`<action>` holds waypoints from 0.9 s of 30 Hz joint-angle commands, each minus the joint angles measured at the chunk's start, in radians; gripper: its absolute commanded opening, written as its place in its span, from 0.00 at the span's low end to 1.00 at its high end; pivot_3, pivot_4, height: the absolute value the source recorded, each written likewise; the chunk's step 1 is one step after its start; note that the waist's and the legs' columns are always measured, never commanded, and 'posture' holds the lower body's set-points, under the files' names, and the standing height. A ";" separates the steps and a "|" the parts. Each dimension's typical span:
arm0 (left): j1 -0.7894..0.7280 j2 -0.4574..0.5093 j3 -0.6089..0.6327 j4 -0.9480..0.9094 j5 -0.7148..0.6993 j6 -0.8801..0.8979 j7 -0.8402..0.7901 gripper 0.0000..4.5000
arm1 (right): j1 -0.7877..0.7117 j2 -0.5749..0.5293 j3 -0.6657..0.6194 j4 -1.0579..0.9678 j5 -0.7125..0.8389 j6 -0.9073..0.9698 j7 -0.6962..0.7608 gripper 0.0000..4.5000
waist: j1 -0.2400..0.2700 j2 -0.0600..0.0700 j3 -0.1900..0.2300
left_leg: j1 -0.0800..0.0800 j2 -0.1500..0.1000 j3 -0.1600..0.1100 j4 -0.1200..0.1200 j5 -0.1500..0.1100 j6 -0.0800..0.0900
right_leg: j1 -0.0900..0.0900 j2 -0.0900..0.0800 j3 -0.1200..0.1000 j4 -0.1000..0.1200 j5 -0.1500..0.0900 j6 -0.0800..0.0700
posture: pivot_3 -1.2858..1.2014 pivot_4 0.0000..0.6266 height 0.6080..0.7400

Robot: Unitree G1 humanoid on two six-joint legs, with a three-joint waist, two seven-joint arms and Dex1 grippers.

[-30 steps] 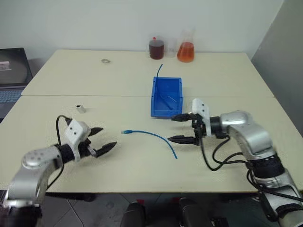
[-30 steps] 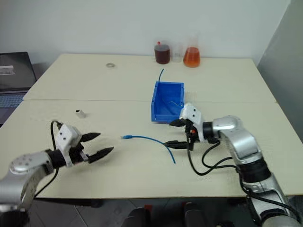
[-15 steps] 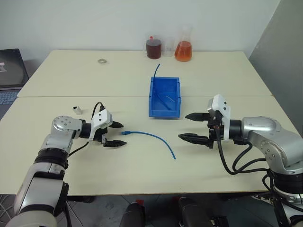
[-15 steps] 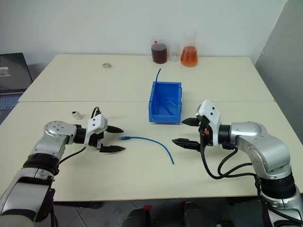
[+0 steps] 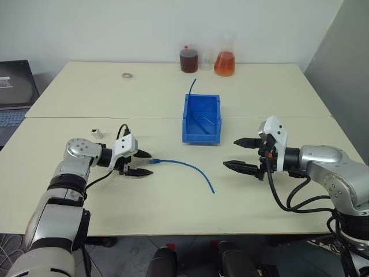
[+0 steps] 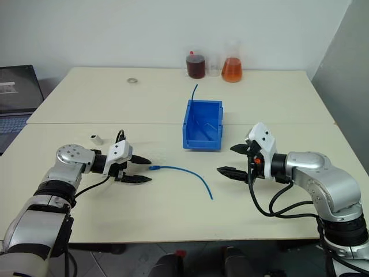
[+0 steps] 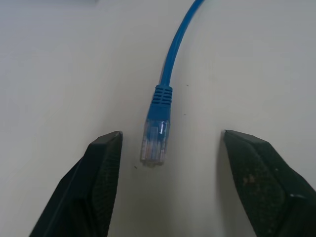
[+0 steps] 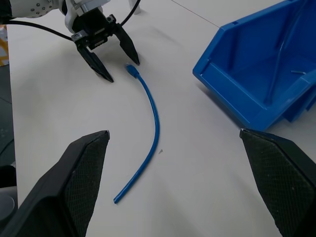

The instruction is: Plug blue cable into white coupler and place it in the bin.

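My left pincer (image 5: 139,163) sits low on the table (image 5: 173,202) with its fingers apart on either side of the clear plug at the tip of the blue cable (image 7: 159,129) — nothing gripped, the plug lying loose between them. The risk I see is the closing: the plug lies a little nearer one finger, so that finger may shove it sideways or roll it before the other arrives, and a grip on the clear tip itself would cover the end that has to enter the white coupler (image 5: 97,133). A light cable like this could also skate across the smooth top. My right pincer (image 6: 235,161) hangs wide open and empty, well apart from the cable's free end, facing the left one across the table. The coupler sits just behind my left arm, near enough that a careless elbow could knock it. The bin (image 5: 202,118) stands mid-table beyond the cable, with open surface all round — plenty of room between the arms, and the near table edge is well clear of the cable.
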 commanded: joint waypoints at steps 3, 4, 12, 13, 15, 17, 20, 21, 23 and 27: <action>0.016 -0.015 -0.016 0.026 0.040 -0.014 0.006 0.41 | -0.031 -0.007 -0.006 -0.016 0.033 -0.004 -0.012 1.00 | 0.000 0.000 0.000 | 0.000 0.000 0.000 0.000 0.000 0.000 | 0.000 0.000 0.000 0.000 0.000 0.000 | 0.52 0.24 1.00; 0.015 -0.017 -0.015 0.027 0.040 -0.012 0.010 0.36 | -0.032 -0.008 -0.005 -0.015 0.035 -0.002 -0.015 1.00 | 0.000 0.000 0.000 | 0.000 0.000 0.000 0.000 0.000 0.000 | 0.000 0.000 0.000 0.001 0.000 0.000 | 0.52 0.24 1.00; 0.048 0.005 0.024 -0.029 0.005 0.010 0.012 0.05 | -0.017 -0.017 0.010 -0.032 0.037 -0.022 -0.034 1.00 | -0.002 0.000 0.000 | 0.001 0.000 0.000 0.000 0.001 0.001 | 0.000 0.000 0.000 0.002 0.000 0.000 | 0.52 0.24 1.00; 0.054 0.005 0.036 -0.060 -0.008 0.037 0.014 0.05 | -0.013 -0.018 0.008 -0.035 0.038 -0.024 -0.038 1.00 | -0.003 0.000 0.000 | 0.001 0.000 0.000 0.000 0.001 0.001 | 0.000 0.000 0.000 0.002 0.000 0.000 | 0.52 0.24 1.00; 0.080 -0.011 0.069 -0.202 -0.063 0.144 0.031 0.05 | -0.001 -0.020 -0.004 -0.048 0.042 -0.026 -0.050 1.00 | -0.004 0.000 0.000 | 0.001 0.000 0.000 0.000 0.001 0.001 | 0.000 0.000 0.000 0.002 0.000 0.000 | 0.52 0.24 1.00; 0.111 -0.036 0.103 -0.378 -0.134 0.292 0.074 0.05 | 0.011 -0.016 -0.015 -0.064 0.051 -0.022 -0.064 1.00 | -0.003 0.000 0.000 | 0.000 0.000 -0.001 0.000 0.001 0.001 | 0.000 0.000 0.000 0.002 0.000 0.000 | 0.52 0.24 1.00; 0.147 -0.098 0.154 -0.705 -0.275 0.600 0.203 0.05 | 0.025 0.021 -0.053 -0.096 0.112 0.022 -0.101 1.00 | 0.005 -0.001 0.000 | -0.002 0.001 -0.002 0.001 0.001 0.001 | -0.001 0.000 -0.001 0.002 0.000 0.000 | 0.52 0.24 1.00; 0.155 -0.114 0.167 -0.789 -0.309 0.677 0.243 0.05 | 0.027 0.034 -0.064 -0.106 0.134 0.039 -0.115 1.00 | 0.008 -0.001 0.001 | -0.002 0.001 -0.003 0.001 0.001 0.001 | -0.001 -0.001 -0.001 0.002 0.000 0.000 | 0.52 0.24 1.00; 0.155 -0.160 0.199 -0.946 -0.402 0.842 0.342 0.05 | 0.025 0.070 -0.093 -0.125 0.191 0.075 -0.151 1.00 | 0.010 -0.002 0.001 | -0.003 0.001 -0.003 0.002 0.001 0.001 | -0.001 -0.001 -0.001 0.002 0.000 0.000 | 0.52 0.24 1.00; 0.096 -0.272 0.276 -1.145 -0.609 1.123 0.546 0.05 | 0.023 0.105 -0.125 -0.142 0.259 0.109 -0.203 1.00 | 0.009 -0.002 0.001 | -0.001 0.000 -0.003 0.002 0.001 0.000 | 0.000 0.000 -0.001 0.002 0.000 0.000 | 0.52 0.24 1.00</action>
